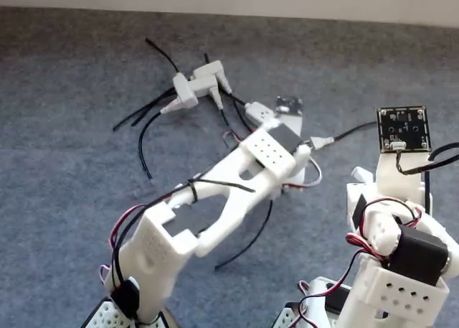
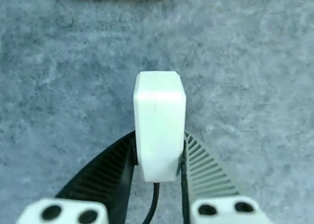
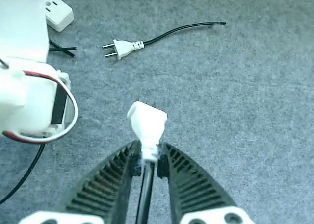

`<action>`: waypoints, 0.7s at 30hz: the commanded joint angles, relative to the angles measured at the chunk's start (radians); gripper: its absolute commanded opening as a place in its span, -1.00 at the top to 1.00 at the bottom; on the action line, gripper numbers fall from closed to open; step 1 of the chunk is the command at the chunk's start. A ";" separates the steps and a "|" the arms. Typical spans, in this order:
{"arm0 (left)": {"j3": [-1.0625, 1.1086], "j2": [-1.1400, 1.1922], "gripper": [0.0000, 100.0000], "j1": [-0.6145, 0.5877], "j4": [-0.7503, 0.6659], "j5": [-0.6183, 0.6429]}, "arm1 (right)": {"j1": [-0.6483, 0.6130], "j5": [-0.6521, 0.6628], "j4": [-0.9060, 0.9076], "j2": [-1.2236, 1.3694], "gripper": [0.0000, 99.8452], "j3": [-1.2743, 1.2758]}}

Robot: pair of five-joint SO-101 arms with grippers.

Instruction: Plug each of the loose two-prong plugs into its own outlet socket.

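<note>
High view: white pieces with cords [image 1: 195, 88] lie bunched at the far side of the grey surface [image 1: 72, 163]. Joined or not, I cannot tell.

Left wrist view: the left hand [image 2: 159, 138] squeezes a white block [image 2: 159, 116], maybe a socket.

Right wrist view: the right hand [image 3: 148, 148] pinches a plug [image 3: 147, 121], not plugged in yet. A second plug [image 3: 122, 47] lies loose near a socket [image 3: 59, 14].

Wht plug [image 3: 121, 48] loose, 2nd plug [image 3: 147, 122], socket [image 2: 159, 126] held

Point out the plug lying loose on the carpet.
In the right wrist view the loose plug lies flat on the carpet, apart from the right fingers, near the white socket and the left arm.
</note>
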 commanded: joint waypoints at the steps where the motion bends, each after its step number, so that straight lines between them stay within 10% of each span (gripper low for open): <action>1: -0.033 -0.031 0.98 0.044 0.048 -0.008 | 0.012 0.000 -0.021 -0.015 0.93 -0.007; 21: -0.154 0.061 0.63 0.001 0.213 -0.049 | -0.093 0.000 0.005 -0.015 0.93 -0.001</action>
